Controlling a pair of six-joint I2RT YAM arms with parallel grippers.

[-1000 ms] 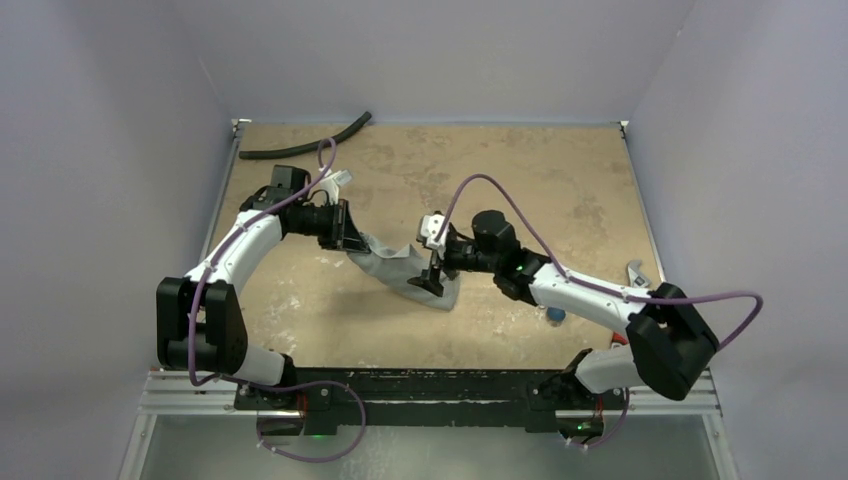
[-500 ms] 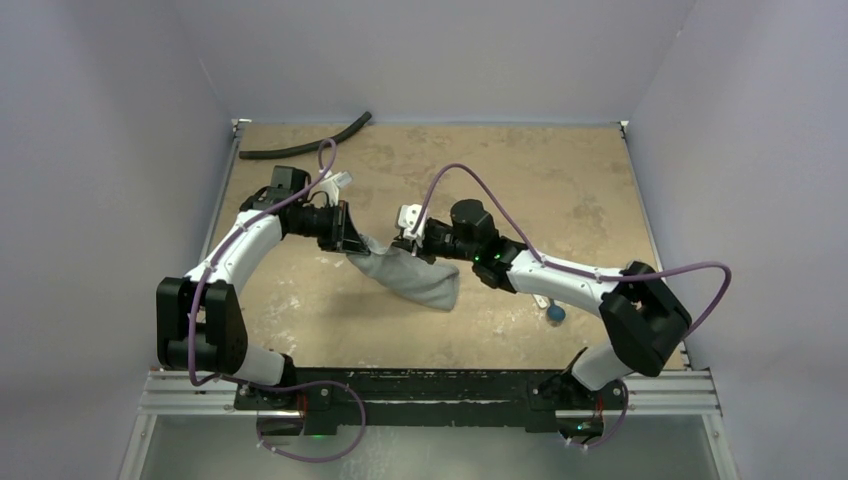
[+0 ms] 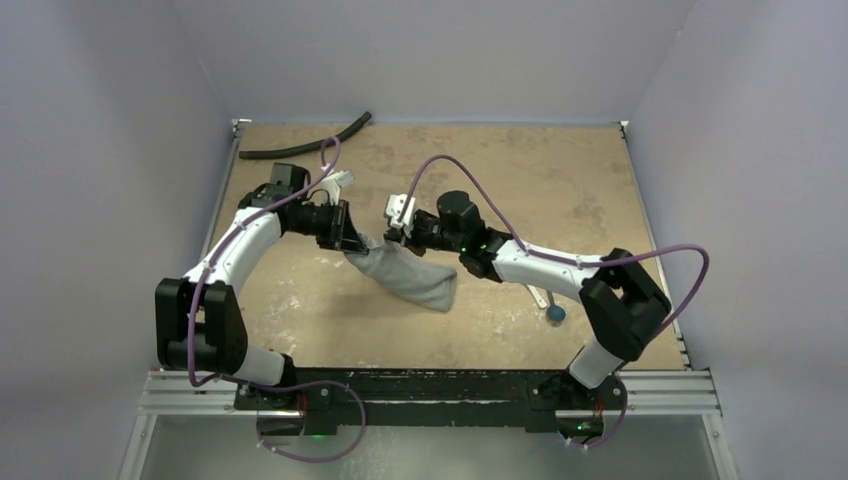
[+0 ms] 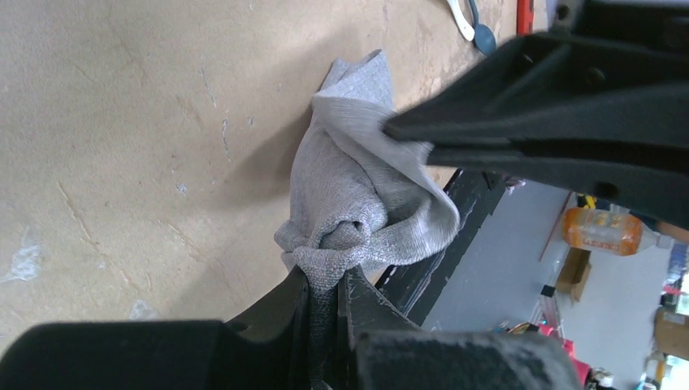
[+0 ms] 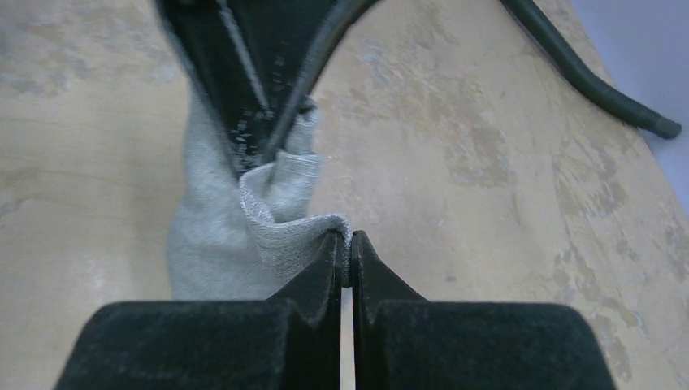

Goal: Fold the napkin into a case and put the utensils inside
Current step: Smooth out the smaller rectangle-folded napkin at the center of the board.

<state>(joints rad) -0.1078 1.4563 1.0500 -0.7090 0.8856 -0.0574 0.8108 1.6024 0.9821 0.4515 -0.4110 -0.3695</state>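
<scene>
A blue-ended stick [image 3: 556, 314] and white spoon [image 4: 461, 15] are seen near the right arm. Mid-table, the bunched grey napkin [image 3: 412, 278] is clamped by the left gripper [image 3: 352, 240] and right gripper [image 3: 398, 232]. A black hose [image 3: 305, 143] is laid farthest.

The napkin [image 3: 415, 275] hangs between left tool [image 3: 352, 240] and right tool [image 3: 395, 232], hose [image 3: 305, 140] behind, utensils [image 3: 553, 312] right.
</scene>
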